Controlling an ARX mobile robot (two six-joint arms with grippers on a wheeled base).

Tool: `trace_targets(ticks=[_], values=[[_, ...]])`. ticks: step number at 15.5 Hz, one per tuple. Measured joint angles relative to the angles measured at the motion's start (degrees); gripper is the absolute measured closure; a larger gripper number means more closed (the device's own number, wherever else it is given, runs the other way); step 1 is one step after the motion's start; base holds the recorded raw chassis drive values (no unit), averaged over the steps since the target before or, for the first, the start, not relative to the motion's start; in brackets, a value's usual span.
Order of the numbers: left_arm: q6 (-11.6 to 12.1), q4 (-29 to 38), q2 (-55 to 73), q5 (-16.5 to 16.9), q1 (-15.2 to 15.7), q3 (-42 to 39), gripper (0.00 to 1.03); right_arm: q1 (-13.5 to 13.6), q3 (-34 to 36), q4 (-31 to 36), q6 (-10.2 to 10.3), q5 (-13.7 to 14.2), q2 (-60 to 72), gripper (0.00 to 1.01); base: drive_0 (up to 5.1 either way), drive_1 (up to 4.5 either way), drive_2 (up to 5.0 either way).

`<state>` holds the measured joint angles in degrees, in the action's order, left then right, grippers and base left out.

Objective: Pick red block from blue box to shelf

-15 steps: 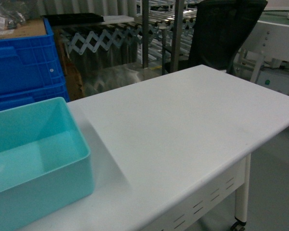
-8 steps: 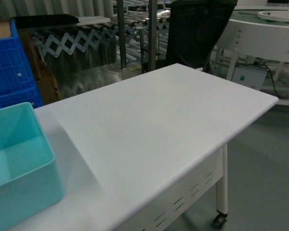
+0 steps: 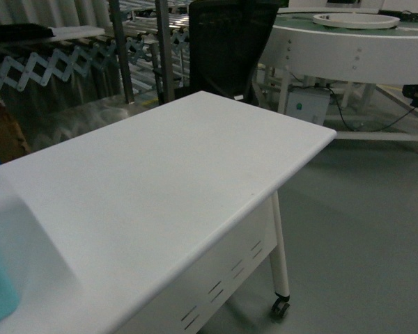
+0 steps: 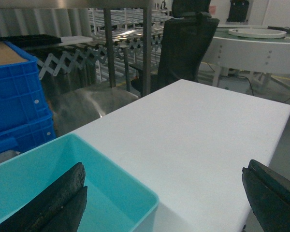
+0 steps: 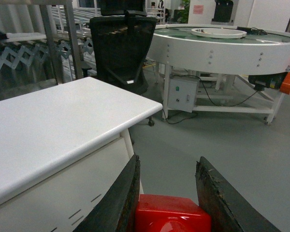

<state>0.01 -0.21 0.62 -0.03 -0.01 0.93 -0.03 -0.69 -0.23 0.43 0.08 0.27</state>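
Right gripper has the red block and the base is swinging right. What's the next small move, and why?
Probably keep turning toward the shelf, block held. The right gripper is closed on the red block above bare floor, past the white table, with the blue box already left behind. No deck is within reach yet.

Open floor right of the table; chair behind.

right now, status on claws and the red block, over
Right claw shut on red block, off the white table. Left claw open, empty, over blue box. Black chair and round conveyor ahead.
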Motion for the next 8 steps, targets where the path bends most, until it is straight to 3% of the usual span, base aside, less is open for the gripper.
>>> trace_targets(ticks=[8], values=[[0.0,0.0,0.0,0.0,0.0,0.0,0.05,0.0,0.0,0.0,0.0,0.0,0.0,0.73,-1.6,-1.61,-1.6]])
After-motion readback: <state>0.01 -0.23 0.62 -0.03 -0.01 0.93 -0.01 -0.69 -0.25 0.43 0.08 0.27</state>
